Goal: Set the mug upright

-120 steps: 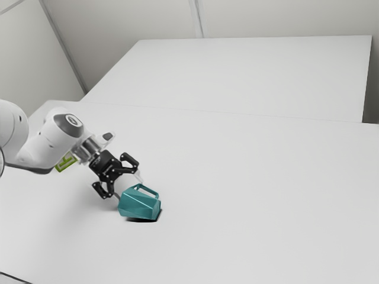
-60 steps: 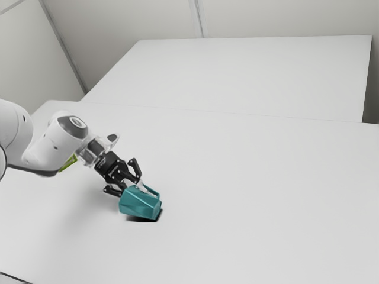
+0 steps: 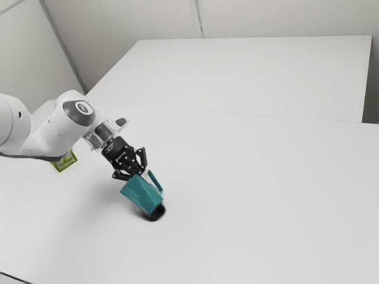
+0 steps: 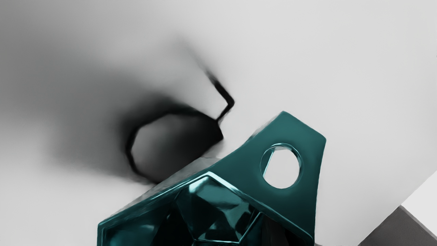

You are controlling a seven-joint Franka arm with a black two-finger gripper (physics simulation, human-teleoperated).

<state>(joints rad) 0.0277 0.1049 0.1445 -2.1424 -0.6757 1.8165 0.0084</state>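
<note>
Low and left of centre in the exterior view, the faceted teal mug leans, mouth toward the upper left; the gripper appears clenched on its wall by the handle. To right it well, swing the mouth upward smoothly, settle the base flat, and only then let go. The white table is smooth and plain, with pale grey walls along the top.
</note>
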